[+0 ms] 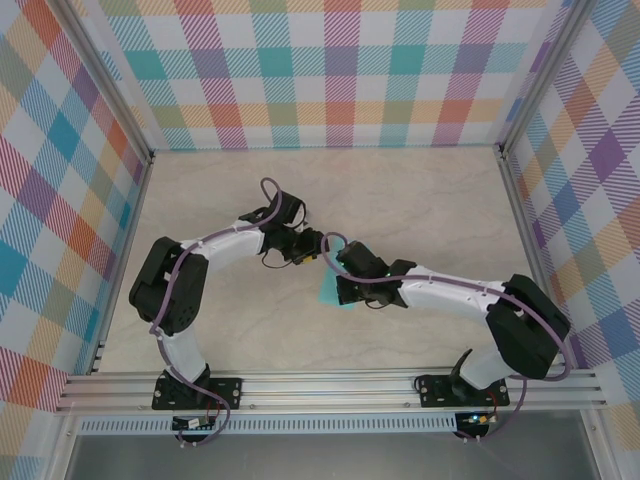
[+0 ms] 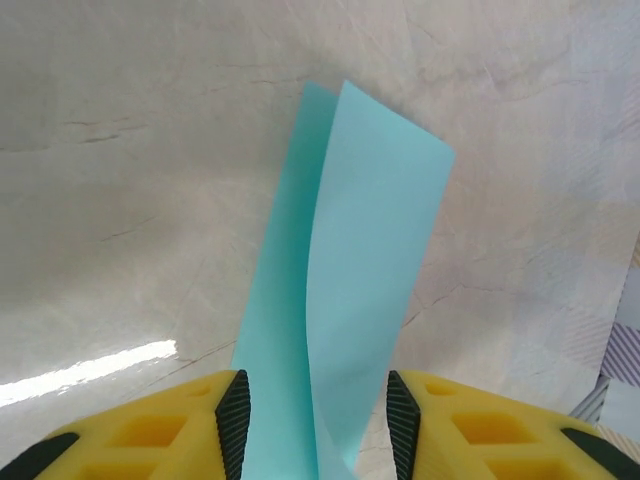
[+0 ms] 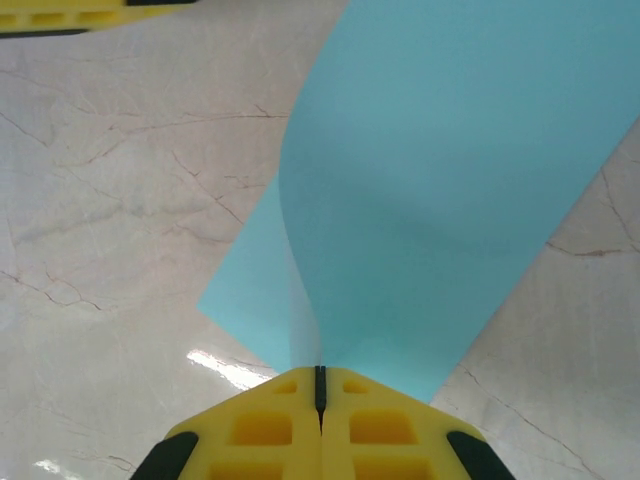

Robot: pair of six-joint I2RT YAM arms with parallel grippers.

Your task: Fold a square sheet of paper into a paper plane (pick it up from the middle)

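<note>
The square sheet of paper is turquoise and bent into a loose fold, only partly lifted off the table between the two arms. My right gripper is shut on the sheet's fold, and the paper fans out ahead of its yellow fingers. My left gripper is open: its black pads stand apart, and the folded paper passes between them with a gap on one side. In the top view the left gripper and the right gripper meet at the table's middle.
The marble-look table is walled by plaid panels on three sides. A metal rail with both arm bases runs along the near edge. A yellow finger of the left gripper shows at the top left of the right wrist view.
</note>
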